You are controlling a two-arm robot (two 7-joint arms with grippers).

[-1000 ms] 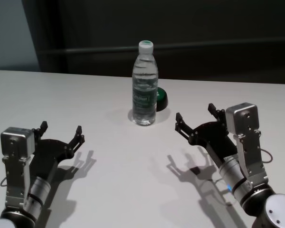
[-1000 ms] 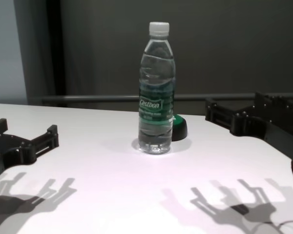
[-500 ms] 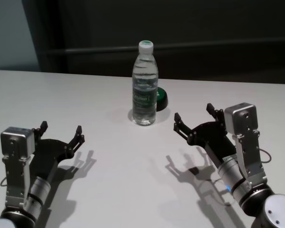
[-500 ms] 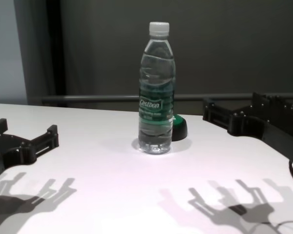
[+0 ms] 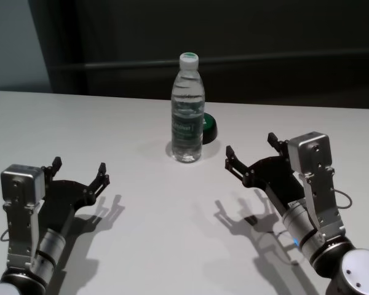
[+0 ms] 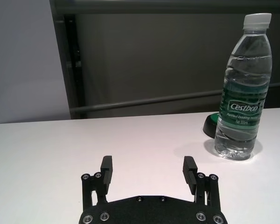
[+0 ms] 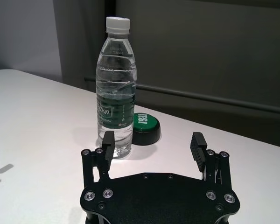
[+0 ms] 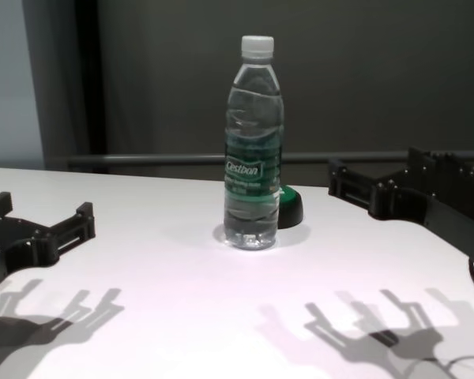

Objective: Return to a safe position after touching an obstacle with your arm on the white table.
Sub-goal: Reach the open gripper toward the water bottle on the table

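The obstacle, a tall clear water bottle (image 5: 188,114) with a white cap and green label, stands upright on the white table (image 5: 141,215). It also shows in the chest view (image 8: 253,146), the left wrist view (image 6: 242,91) and the right wrist view (image 7: 116,88). My right gripper (image 5: 251,153) is open and empty, hovering to the right of the bottle and apart from it; it also shows in the chest view (image 8: 375,181) and the right wrist view (image 7: 151,147). My left gripper (image 5: 79,172) is open and empty at the near left, also in the left wrist view (image 6: 149,171).
A low black-and-green round puck (image 5: 208,127) lies just behind and right of the bottle, also in the right wrist view (image 7: 145,127). A dark wall with a rail (image 8: 158,159) runs behind the table's far edge.
My right gripper has shifted very slightly to the left. The bottle and the left arm have not moved.
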